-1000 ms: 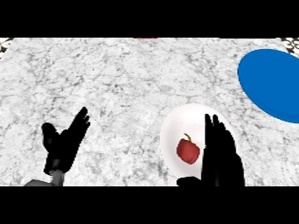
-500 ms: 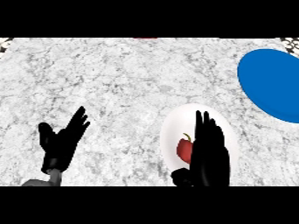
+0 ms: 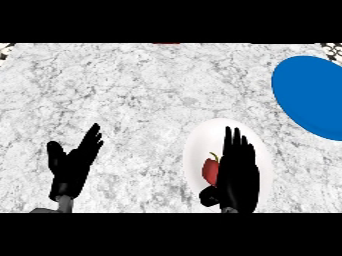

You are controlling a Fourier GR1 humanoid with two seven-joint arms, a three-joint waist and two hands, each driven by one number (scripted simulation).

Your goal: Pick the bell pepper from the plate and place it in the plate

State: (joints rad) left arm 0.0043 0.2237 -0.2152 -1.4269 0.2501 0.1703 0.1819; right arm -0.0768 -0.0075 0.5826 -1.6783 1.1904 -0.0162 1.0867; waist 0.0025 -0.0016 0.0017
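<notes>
The right hand (image 3: 238,172) is held over the white plate (image 3: 202,145) with its fingers straight and spread narrowly, nothing being held. The red pepper (image 3: 210,169) is seen on that plate, just at the hand's left edge and partly hidden by it. The blue plate (image 3: 316,97) is set well apart, toward the far right. The left hand (image 3: 72,166) is shown resting open at the lower left of the marble counter (image 3: 130,90).

Matte black left hand (image 3: 72,167), matte black right hand (image 3: 238,172), slim tapered fingers, grey wrist stub at left
</notes>
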